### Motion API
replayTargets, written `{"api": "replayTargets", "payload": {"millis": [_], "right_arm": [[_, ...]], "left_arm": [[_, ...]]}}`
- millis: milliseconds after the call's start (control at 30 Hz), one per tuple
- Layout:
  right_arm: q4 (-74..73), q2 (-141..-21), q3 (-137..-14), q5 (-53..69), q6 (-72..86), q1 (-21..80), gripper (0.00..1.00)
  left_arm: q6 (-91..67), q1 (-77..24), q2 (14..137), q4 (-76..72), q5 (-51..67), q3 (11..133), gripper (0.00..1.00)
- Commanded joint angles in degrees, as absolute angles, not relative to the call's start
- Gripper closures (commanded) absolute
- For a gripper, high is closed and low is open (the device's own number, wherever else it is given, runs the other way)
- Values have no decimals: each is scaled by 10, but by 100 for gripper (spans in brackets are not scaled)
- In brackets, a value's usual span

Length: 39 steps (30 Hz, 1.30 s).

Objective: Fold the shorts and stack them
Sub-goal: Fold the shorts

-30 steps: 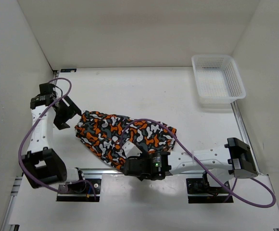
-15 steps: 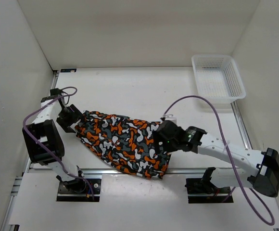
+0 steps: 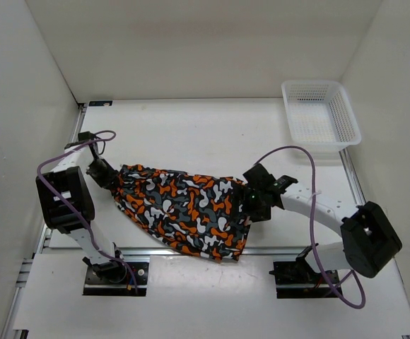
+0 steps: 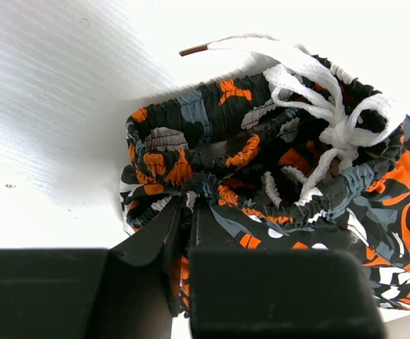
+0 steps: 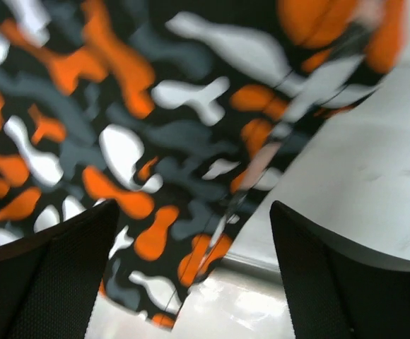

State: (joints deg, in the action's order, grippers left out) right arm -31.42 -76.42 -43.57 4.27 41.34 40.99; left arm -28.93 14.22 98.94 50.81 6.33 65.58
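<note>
The shorts (image 3: 184, 208) lie spread on the desk (image 3: 205, 134), the left jaws clamped on their bunched waistband (image 4: 219, 95), the right jaws apart over the opposite edge.

The shorts (image 5: 155, 141) are blurred and cut off by the right wrist view's edges.

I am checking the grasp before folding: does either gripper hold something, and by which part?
The left gripper is shut on the shorts at the gathered waistband. The right gripper is open and holds nothing.
</note>
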Motion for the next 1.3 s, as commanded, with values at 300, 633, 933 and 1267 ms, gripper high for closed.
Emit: {"api": "replayTargets", "payload": {"millis": [300,633,933,1267], "right_arm": [[-213,-894,-438,-3,389,331,69],[-248,-1037,-659,-11,302,187,99],[-327,-1042,-824,-7,260,178,29],[-351,-820,-661,-41,277,184,20]], "left_arm": [[-308,141,980,485,67,653,90],[-376,82,982,474,85,662,90],[-359,63,974,525,99,779,32],[-318,63,863,575,-11,716,90]]}}
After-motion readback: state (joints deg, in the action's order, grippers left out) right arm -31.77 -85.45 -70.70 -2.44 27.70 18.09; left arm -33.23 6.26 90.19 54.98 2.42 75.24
